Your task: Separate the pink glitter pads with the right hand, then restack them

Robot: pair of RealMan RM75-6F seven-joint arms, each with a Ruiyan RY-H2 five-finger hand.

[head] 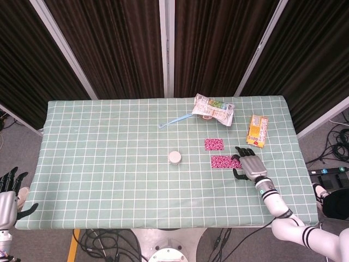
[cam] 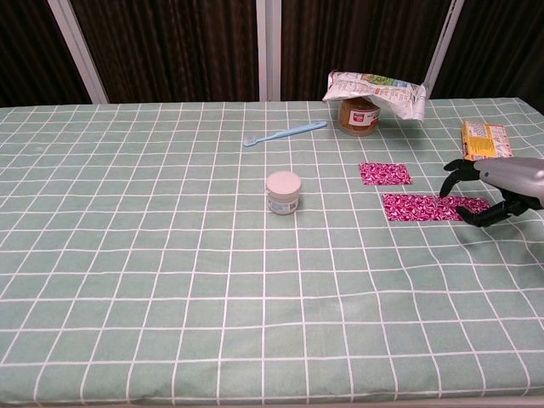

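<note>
Three pink glitter pads lie on the green checked cloth, right of centre. The far pad [head: 214,144] [cam: 385,173] lies alone; the near two lie flat end to end just in front of it. My right hand [head: 250,165] [cam: 484,189] hovers at the near right pad's right end, slightly raised, with its fingers arched downward and apart and nothing held in them. My left hand [head: 10,194] hangs off the table's near left corner, fingers spread, and appears only in the head view.
A small white jar [head: 175,158] [cam: 283,192] stands left of the pads. A blue toothbrush [head: 175,120] [cam: 285,133] lies further back. A crumpled packet [head: 214,108] [cam: 374,89] covers a brown jar [cam: 359,116]. A yellow box [head: 257,130] [cam: 483,140] sits behind my right hand.
</note>
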